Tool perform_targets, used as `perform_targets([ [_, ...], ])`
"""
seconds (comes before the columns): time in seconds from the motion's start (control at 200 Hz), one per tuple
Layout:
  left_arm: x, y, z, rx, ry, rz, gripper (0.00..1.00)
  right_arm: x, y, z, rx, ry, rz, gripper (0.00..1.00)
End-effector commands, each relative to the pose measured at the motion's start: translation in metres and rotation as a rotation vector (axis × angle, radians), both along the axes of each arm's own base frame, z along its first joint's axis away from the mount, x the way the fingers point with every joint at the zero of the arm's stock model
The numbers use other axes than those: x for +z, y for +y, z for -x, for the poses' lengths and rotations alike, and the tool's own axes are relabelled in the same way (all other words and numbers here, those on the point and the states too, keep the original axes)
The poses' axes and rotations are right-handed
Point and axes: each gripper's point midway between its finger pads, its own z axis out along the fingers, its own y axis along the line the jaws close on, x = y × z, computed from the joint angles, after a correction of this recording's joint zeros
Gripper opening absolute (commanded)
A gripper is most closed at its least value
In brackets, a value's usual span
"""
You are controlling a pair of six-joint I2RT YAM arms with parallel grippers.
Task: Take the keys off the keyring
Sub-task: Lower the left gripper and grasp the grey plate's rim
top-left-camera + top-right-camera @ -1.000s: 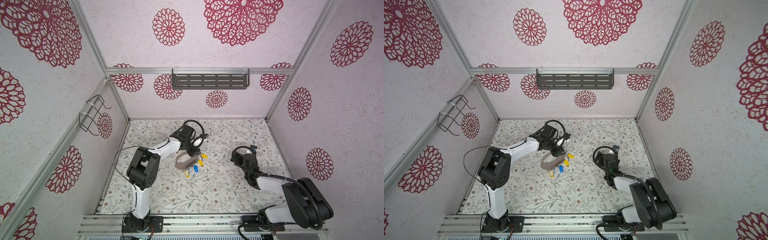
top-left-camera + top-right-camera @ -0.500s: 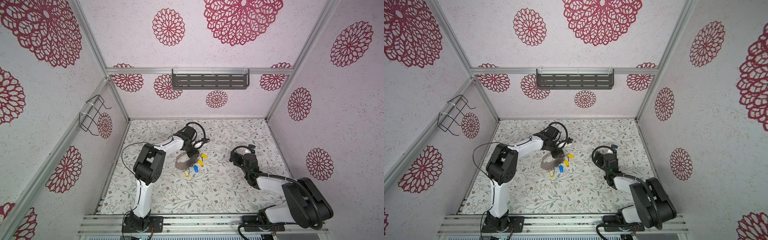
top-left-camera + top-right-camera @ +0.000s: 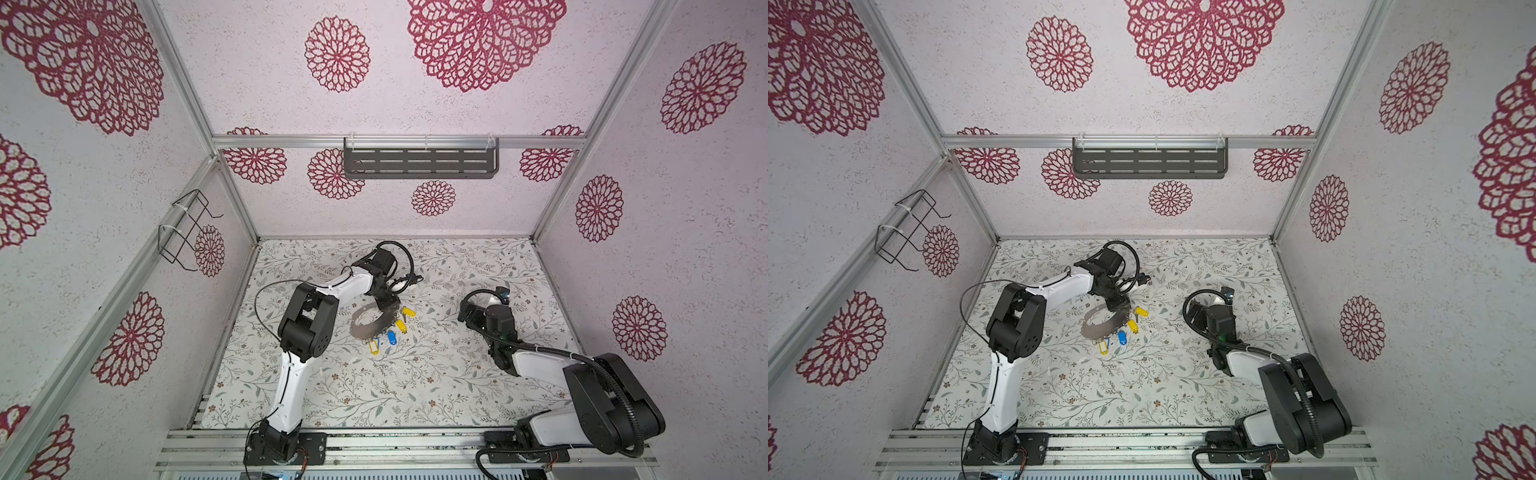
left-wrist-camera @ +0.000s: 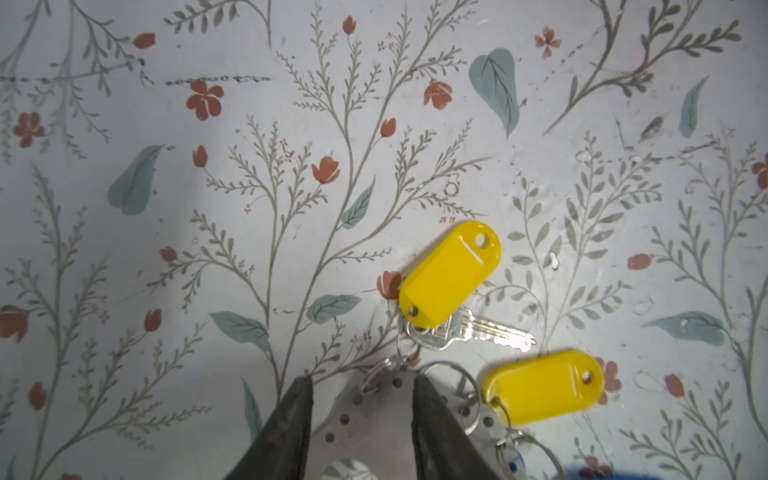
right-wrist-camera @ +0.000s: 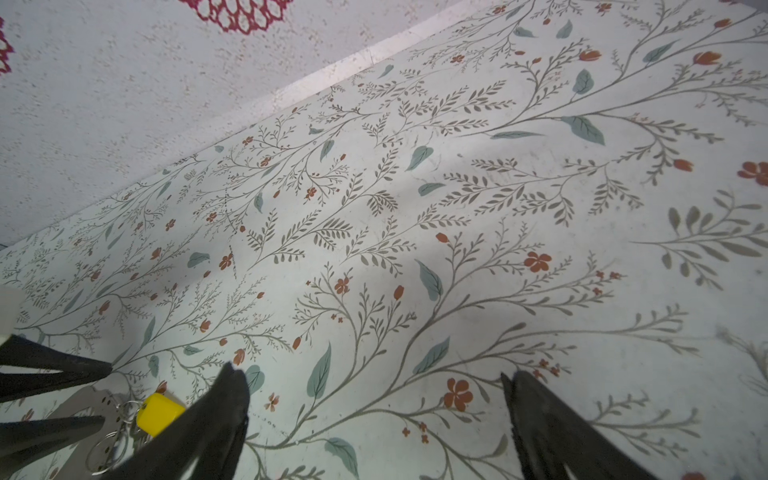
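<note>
Keyring (image 3: 365, 326) near the centre of the counter (image 3: 415, 386), with its keys (image 4: 451, 278), yellow- and blue-tagged, fanned along its rim toward the front and right edges. Left tool (image 4: 361, 380) straddles one end of it; whether it clamps cannot be told. Right tool (image 5: 372, 374), spread wide, hovers over the counter nearer the right edge.

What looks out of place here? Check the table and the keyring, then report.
Nothing looks spilled or broken. The keyring lies between the fingers of the left gripper, with the keys ringed to its edge. The only oddity is dark scuff marks on the table.
</note>
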Motion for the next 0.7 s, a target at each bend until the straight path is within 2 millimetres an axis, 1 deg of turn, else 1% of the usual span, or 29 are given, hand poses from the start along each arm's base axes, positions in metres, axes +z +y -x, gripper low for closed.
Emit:
perform_targets([
  [0.0, -0.005, 0.000, 0.002, -0.014, 0.028, -0.004, 0.43, 0.015, 0.004, -0.005, 0.019, -0.042, 0.002, 0.99],
  [0.055, -0.005, -0.002, 0.003, -0.010, 0.039, 0.010, 0.42, 0.016, 0.004, -0.005, 0.020, -0.044, 0.002, 0.99],
  [0.135, -0.007, -0.006, 0.008, -0.010, 0.061, 0.024, 0.38, 0.016, 0.005, -0.005, 0.022, -0.044, 0.001, 0.99],
  [0.225, -0.011, -0.005, 0.013, -0.017, 0.073, 0.019, 0.35, 0.017, 0.004, -0.005, 0.020, -0.047, -0.001, 0.99],
  [0.375, -0.016, -0.005, 0.020, -0.036, 0.079, 0.010, 0.33, 0.018, 0.005, -0.005, 0.023, -0.048, -0.002, 0.99],
  [0.52, -0.016, -0.007, 0.020, -0.040, 0.072, 0.008, 0.27, 0.018, 0.006, -0.005, 0.026, -0.049, -0.004, 0.99],
  [0.691, -0.017, -0.009, 0.021, -0.048, 0.067, 0.001, 0.24, 0.017, 0.007, -0.006, 0.032, -0.044, -0.005, 0.99],
])
